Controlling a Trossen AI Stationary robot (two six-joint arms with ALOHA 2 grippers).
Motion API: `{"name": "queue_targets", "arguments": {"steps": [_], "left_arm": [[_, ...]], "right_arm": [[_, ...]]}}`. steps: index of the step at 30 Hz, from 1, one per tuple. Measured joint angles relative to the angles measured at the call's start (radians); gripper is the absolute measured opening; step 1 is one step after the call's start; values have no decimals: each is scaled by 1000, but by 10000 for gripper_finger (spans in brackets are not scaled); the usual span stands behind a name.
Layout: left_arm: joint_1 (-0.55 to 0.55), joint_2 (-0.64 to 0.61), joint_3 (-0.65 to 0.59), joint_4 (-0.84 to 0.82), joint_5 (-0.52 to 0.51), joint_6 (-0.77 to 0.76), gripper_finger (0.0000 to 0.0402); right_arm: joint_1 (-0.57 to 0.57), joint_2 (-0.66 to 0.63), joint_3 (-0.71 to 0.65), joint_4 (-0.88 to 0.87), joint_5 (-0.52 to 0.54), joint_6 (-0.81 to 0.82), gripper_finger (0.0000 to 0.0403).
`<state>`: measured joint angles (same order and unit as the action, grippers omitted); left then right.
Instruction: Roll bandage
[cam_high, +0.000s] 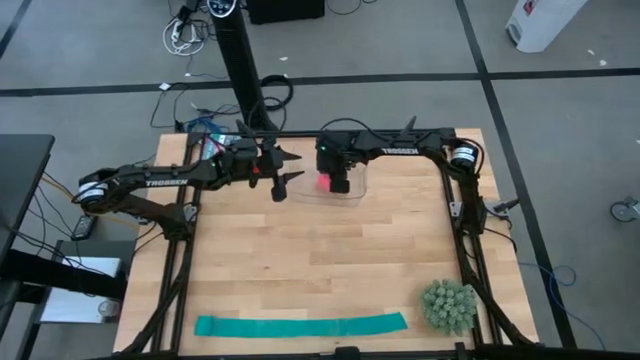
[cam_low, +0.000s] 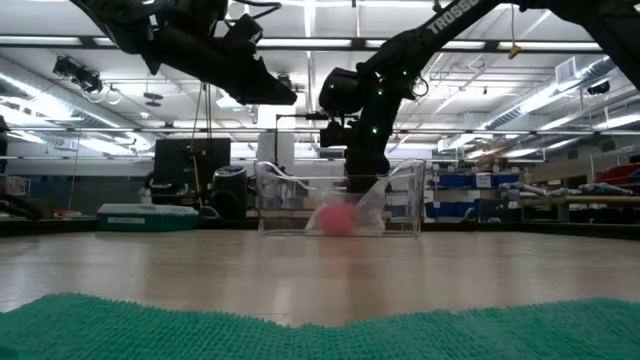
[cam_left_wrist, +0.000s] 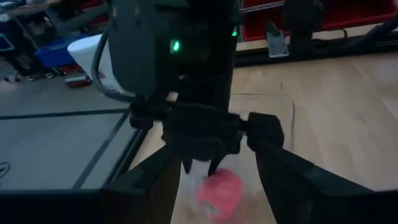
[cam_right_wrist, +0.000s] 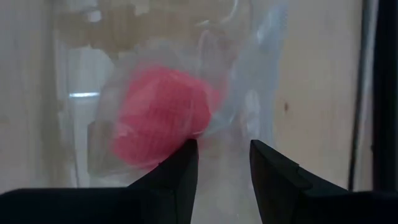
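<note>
The pink-red bandage is a small compact roll (cam_high: 323, 182) lying inside a clear box (cam_high: 366, 186) at the table's far middle. It also shows in the low view (cam_low: 336, 219). Crumpled clear plastic (cam_right_wrist: 249, 93) lies around and over the roll (cam_right_wrist: 163, 115). My right gripper (cam_right_wrist: 224, 149) points down into the box just above the roll, its fingers a little apart with nothing between them. My left gripper (cam_high: 286, 176) is half open and empty in the air just left of the box. Its wrist view shows the roll (cam_left_wrist: 219, 191) under the right gripper (cam_left_wrist: 200, 167). My right gripper stands over the roll and the clear plastic from above. I cannot tell whether its fingertips (cam_right_wrist: 186, 155) touch either of them.
A long teal-green strip (cam_high: 300, 325) lies flat along the table's near edge and fills the bottom of the low view (cam_low: 320, 320). A green spiky ball (cam_high: 448, 306) sits at the near right corner. Bare wood (cam_high: 320, 260) lies between the box and the strip.
</note>
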<state>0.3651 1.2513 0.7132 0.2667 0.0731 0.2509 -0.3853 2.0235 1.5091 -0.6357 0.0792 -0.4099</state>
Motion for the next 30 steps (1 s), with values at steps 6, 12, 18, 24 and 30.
{"name": "queue_targets", "arguments": {"steps": [6, 12, 18, 24, 30], "left_arm": [[-3, -9, 1, 3, 4, -22, 214], [-6, -9, 1, 2, 6, -30, 214], [-6, -9, 1, 2, 6, -48, 214], [-11, -9, 1, 16, 12, -41, 214], [-74, -58, 0, 48, 52, 19, 213]], "right_arm": [[-22, 5, -3, -16, -141, 16, 139], [-28, -2, -5, -71, -144, 38, 139], [-28, -70, -4, -62, -121, 77, 139], [-23, -138, -4, -57, -116, 96, 139], [-29, -262, -42, 0, -333, 146, 136]]}}
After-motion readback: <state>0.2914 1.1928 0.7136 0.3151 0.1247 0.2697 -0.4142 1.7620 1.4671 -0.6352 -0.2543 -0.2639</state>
